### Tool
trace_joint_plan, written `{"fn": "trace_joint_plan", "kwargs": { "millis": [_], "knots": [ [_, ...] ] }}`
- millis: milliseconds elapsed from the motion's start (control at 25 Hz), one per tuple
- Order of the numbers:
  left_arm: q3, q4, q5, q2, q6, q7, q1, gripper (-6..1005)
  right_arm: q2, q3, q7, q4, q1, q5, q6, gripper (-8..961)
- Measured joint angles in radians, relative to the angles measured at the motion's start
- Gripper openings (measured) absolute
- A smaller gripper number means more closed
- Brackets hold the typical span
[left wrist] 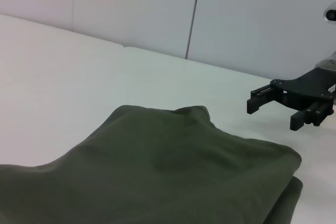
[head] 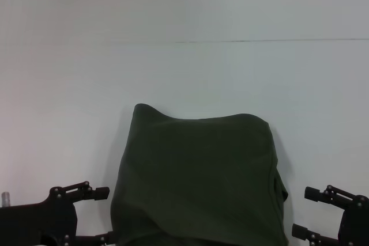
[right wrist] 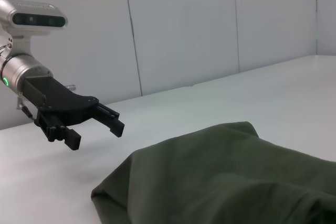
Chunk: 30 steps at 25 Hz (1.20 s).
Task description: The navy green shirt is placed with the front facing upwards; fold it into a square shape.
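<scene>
- Left gripper [head: 102, 214] at the near left corner of the head view, just beside the shirt's left edge, not touching the cloth that I can see. Fingers spread apart, nothing between them. Lower finger partly cut by the frame edge; arm body mostly out of frame.
- Same left gripper [right wrist: 94, 126] shows in the right wrist view, hovering above the table, jaws released and empty, a wrist camera on top of its arm.
- Right gripper [head: 305, 212] at the near right corner, just beside the shirt's right edge with a strip of bare table between. Fingers parted, holding nothing. Arm behind it cut off by the frame.
- Right gripper [left wrist: 273, 109] seen from the left wrist view too: above the table, past the shirt's corner, clear of the fabric, empty.
- The navy green shirt [head: 199, 180] lies on the table in the near centre, between the two grippers. Folded into a compact roughly rectangular bundle, layered edges visible on its right side.
- Shirt's near edge runs out of the head view, so full outline can't be checked.
- Only plain dark olive cloth faces up; lettering, collar and label can't be made out in any view.
- Surface rumpled: far left corner humps up, a crease near the lower left.
- Wrist views show only part of the shirt [left wrist: 157, 177] [right wrist: 226, 177], rest cropped.
- White table [head: 184, 79] runs far; a thin dark seam line crosses at the far end.
</scene>
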Motion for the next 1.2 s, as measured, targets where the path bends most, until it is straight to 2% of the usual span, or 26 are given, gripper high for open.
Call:
{"fn": "trace_joint_plan", "kwargs": {
  "millis": [1200],
  "knots": [
    [-0.002,-0.008,-0.018,-0.002,-0.002,0.000,-0.002,876,0.001,0.017,-0.011,0.003,0.004,0.007,-0.007,817]
  ]
}}
